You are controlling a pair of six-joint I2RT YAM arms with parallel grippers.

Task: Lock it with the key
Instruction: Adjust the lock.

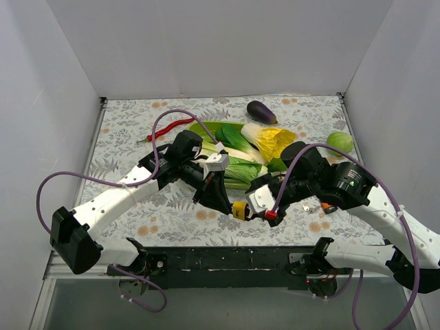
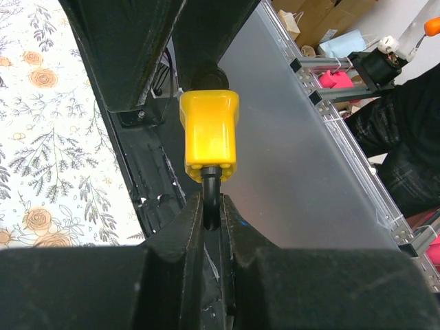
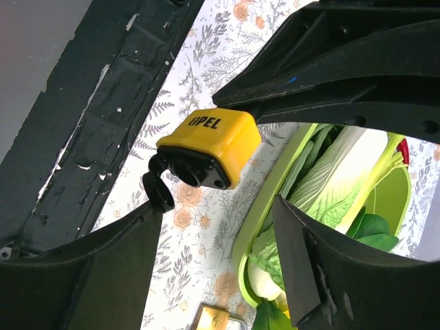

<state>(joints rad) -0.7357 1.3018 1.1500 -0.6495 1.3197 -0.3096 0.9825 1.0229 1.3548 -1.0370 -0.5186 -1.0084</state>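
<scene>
Your left gripper (image 2: 213, 214) is clenched on the black shackle (image 2: 211, 196) of the yellow padlock (image 2: 210, 134). The shackle runs straight down into the narrow slit between the fingers, so the lock body stands out at 12 o'clock from the fingertips. The padlock is held off the table.

Your right gripper (image 3: 218, 205) is spread wide. One finger sits at 8 o'clock and the other at 4 o'clock of the padlock's black end face (image 3: 198, 170), and neither presses on the yellow body. A small black loop (image 3: 158, 191) hangs from that face and touches the 8 o'clock finger. You cannot tell from here whether it is a key head or a cover flap.

From above, the two grippers meet tip to tip at the padlock (image 1: 240, 210), low on the floral table (image 1: 137, 206) at about 6 o'clock. At 12 o'clock from the lock lies a green tray (image 1: 213, 125) of leafy vegetables. A dark eggplant (image 1: 261, 111) is at 1 o'clock, a red chilli (image 1: 172, 127) at 11, and a round green vegetable (image 1: 339, 141) at 2. At 3 o'clock, a small metallic piece (image 1: 304, 205) lies on the cloth, too small to name.
</scene>
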